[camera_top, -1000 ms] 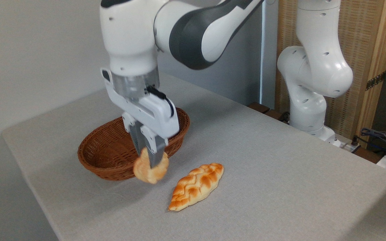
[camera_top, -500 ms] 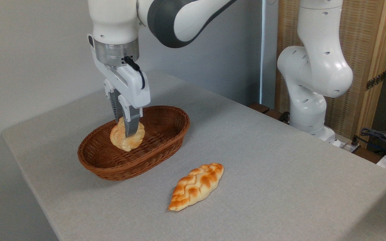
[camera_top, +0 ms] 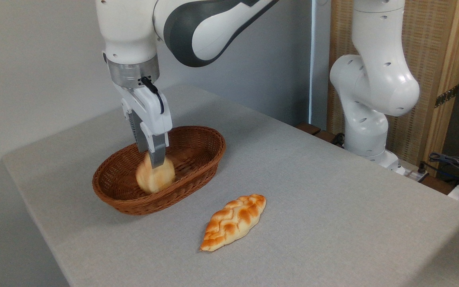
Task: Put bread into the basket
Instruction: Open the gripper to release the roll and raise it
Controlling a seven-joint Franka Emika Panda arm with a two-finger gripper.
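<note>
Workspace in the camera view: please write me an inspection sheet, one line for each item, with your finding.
Surface: table with a plain grey cover, no spills seen.
Job's things: bread, blurred, is inside the basket below the fingertips; whether it already rests on the bottom cannot be told.
Clutter: braided loaf lies on the table in front of the basket, apart from it.
Grippers: gripper points down into the basket; half open; whether it is opening cannot be told.
Cables: short black cable on the gripper body; loose cables beyond the table's right edge.
Surroundings: grey wall, woven panel behind the arm's base.
</note>
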